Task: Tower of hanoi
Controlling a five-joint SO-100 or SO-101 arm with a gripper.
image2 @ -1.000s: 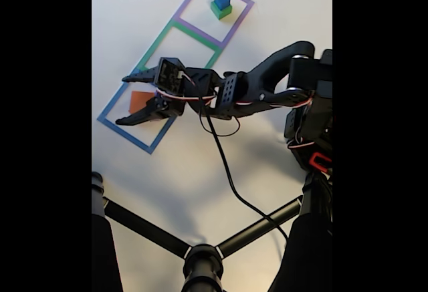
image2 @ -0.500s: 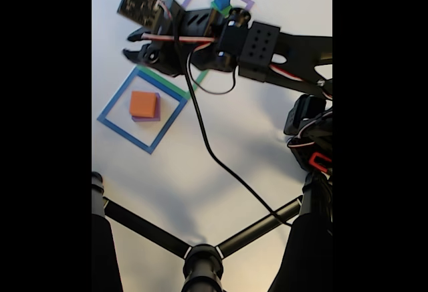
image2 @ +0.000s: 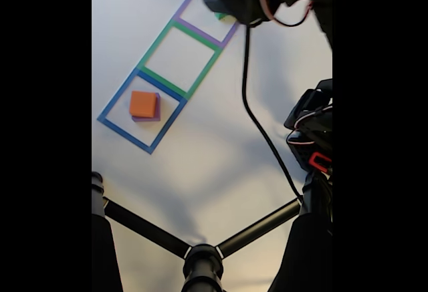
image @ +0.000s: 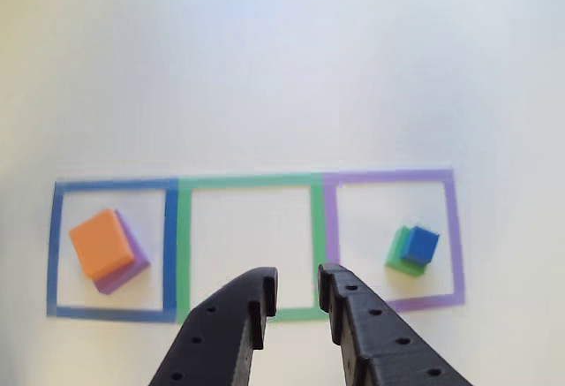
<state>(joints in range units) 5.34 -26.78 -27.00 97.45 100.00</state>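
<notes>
In the other view, the orange block [image: 102,242] sits on the purple slab [image: 134,259] inside the blue tape square at the left. The blue cube [image: 423,245] rests on the green cube [image: 402,254] inside the purple tape square at the right. My gripper [image: 297,283] enters from the bottom, over the near edge of the green tape square, open a narrow gap with nothing between its fingers. In the fixed view the gripper [image2: 217,1] hangs over the far purple tape square. It hides the blue cube and leaves a sliver of green cube [image2: 221,17]. The orange block [image2: 142,103] stays on the purple slab [image2: 158,107].
Three tape squares lie in a row on the white table: blue [image: 53,245], green [image: 184,253], purple [image: 455,236]. A black cable [image2: 254,118] trails from the arm. The arm's base [image2: 311,131] stands at the right, and black tripod legs [image2: 200,258] cross the bottom.
The arm has swung from the blue tape square, past the green one, to the purple tape square at the far end. The orange block stays on the purple slab.
</notes>
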